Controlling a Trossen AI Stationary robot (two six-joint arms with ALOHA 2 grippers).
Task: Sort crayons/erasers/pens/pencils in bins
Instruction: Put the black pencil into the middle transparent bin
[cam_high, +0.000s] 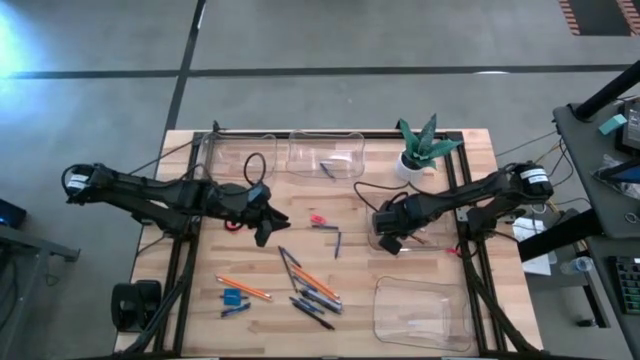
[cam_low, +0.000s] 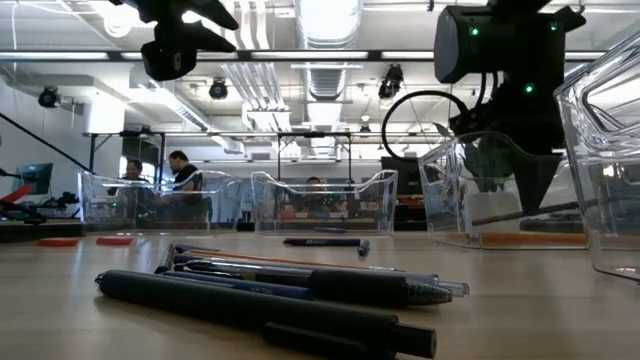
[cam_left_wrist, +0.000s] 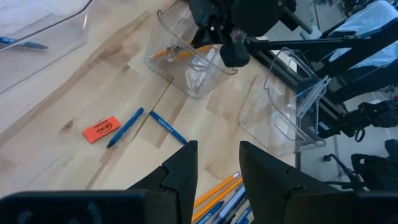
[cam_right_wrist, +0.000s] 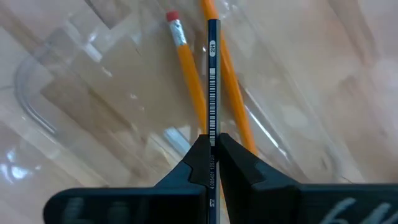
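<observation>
My right gripper (cam_right_wrist: 213, 138) (cam_high: 388, 243) points down over a clear bin (cam_high: 405, 238) at the table's right, shut on a dark blue pencil (cam_right_wrist: 212, 74). Two orange pencils (cam_right_wrist: 183, 56) lie on that bin's floor. My left gripper (cam_left_wrist: 216, 167) (cam_high: 266, 226) hangs open and empty above the table left of centre. On the bare wood lie a pink eraser (cam_high: 318, 219), two blue crayons (cam_left_wrist: 127, 126), and nearer the front, orange pencils (cam_high: 245, 288), dark pens (cam_high: 312, 300) and a blue eraser (cam_high: 235, 296). My right gripper pinches the dark blue pencil between its two fingers, just behind its printed barcode (cam_right_wrist: 213, 121). The fingers come from above, pointing down. The pencil runs on ahead of the fingertips into the bin, above the orange pencils. Whether its far end (cam_right_wrist: 213, 25) touches the bin, I cannot tell.
Two more clear bins (cam_high: 238, 155) (cam_high: 326, 152) stand along the far edge and one (cam_high: 420, 312) at the near right. A potted plant (cam_high: 420, 150) stands at the far right. Cables cross the table by both arms.
</observation>
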